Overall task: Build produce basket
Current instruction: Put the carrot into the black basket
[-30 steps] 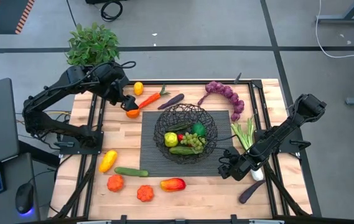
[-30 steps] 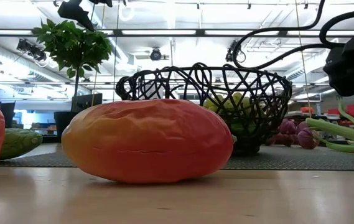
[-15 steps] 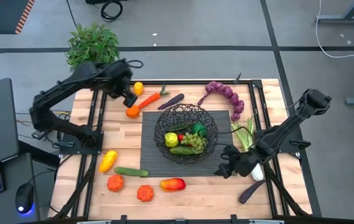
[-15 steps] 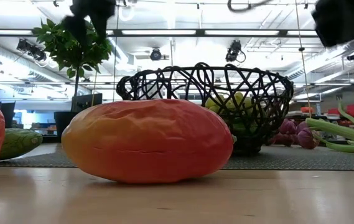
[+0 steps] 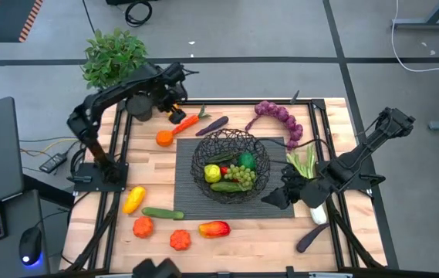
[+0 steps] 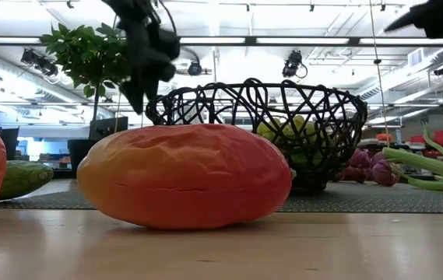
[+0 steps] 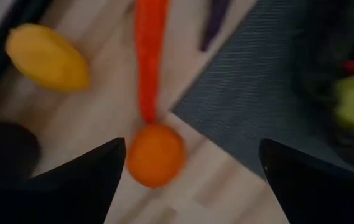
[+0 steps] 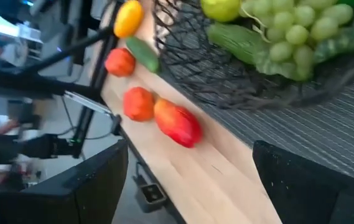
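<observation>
Produce already fills part of the black wire basket (image 5: 229, 164), which sits on a dark ribbed mat (image 5: 184, 174) at the middle of the tabletop (image 5: 151, 162): green grapes (image 5: 238, 176), a cucumber (image 5: 223, 187), a yellow-green lemon (image 5: 212, 174) and a dark green piece with a touch of red beside it. Outside the basket lie a carrot (image 5: 185, 122), a small orange fruit (image 5: 163, 139), a yellow pepper (image 5: 133, 199), a second cucumber (image 5: 162, 213), two tomatoes (image 5: 143, 227), a red-and-yellow mango-like fruit (image 5: 214, 228), a string of purple onions (image 5: 279, 118), a leek (image 5: 305, 166) and an aubergine (image 5: 312, 237). The left end effector (image 5: 175, 100) hangs above the carrot's upper end at the far left of the tabletop, fingers spread wide and holding nothing. The right end effector (image 5: 275, 198) hovers just beside the basket's near right rim, also spread wide and empty.
</observation>
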Robot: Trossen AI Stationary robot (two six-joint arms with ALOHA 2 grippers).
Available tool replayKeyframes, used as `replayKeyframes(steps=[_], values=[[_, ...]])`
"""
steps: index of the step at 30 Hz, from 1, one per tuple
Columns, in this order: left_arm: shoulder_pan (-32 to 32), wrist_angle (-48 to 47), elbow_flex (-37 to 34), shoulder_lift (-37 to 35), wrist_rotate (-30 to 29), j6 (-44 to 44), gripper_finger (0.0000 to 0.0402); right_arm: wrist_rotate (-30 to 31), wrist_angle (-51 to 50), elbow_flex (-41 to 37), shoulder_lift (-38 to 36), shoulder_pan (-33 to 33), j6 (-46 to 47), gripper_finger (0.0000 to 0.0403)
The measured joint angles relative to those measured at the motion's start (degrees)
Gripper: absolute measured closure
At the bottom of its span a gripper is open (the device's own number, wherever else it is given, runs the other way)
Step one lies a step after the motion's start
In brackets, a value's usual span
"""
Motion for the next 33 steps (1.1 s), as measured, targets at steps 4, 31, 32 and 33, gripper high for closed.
replayKeyframes(steps=[4, 31, 32, 33], values=[[1.1, 2.7, 0.0, 4.5, -3.9, 6.7, 0.0041, 0.1, 0.4, 0.5, 0.1, 0.0, 0.2, 0.0055], [-3.6, 18.1, -5.2, 17.7, -6.7, 7.1, 0.0097, 0.8, -2.1, 0.8, -6.5, -9.4, 1.1, 0.0055], [-3.6, 18.5, -5.6, 17.7, -6.7, 7.1, 0.0109, 0.9, -2.3, 0.8, -6.7, -9.6, 0.9, 0.0055], [-3.4, 18.9, -6.0, 17.7, -6.7, 7.1, 0.0121, 1.0, -2.3, 0.8, -6.8, -10.0, 0.6, 0.0055]])
